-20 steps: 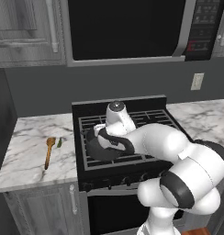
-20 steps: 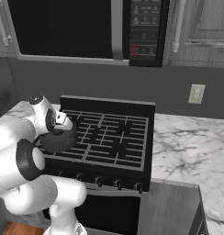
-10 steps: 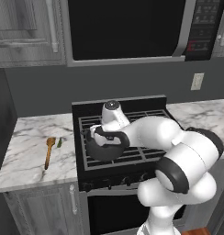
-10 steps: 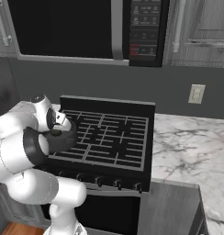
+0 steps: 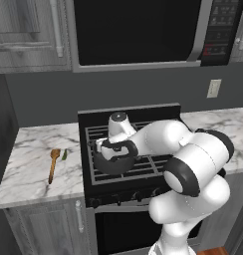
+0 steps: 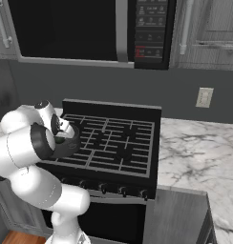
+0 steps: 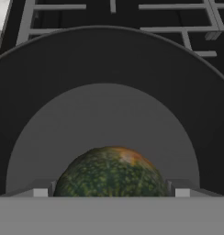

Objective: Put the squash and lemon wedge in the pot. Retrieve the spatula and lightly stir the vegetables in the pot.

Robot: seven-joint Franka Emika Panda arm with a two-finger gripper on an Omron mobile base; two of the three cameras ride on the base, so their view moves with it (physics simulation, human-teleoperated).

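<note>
The round dark green squash (image 7: 111, 174) sits between my gripper (image 7: 111, 193) fingertips, which press on its two sides, right above the bare floor of the dark grey pot (image 7: 104, 69). The pot (image 5: 112, 163) stands on the front left burner of the stove, and my hand reaches down into its mouth. On the marble counter left of the stove lies the light-brown wooden spatula (image 5: 54, 165), with the tiny greenish lemon wedge (image 5: 64, 155) just to its right. In the right base view my arm hides most of the pot (image 6: 70, 144).
The black stove grates (image 5: 143, 164) spread right of the pot. A dark microwave (image 5: 138, 30) hangs above the stove. Grey cabinets flank it. Marble counter (image 6: 195, 152) runs on to the right of the stove, below a wall outlet (image 6: 204, 97).
My hand has barely moved at the pot's mouth with the squash held between its fingers. Spatula and wedge have stayed put.
</note>
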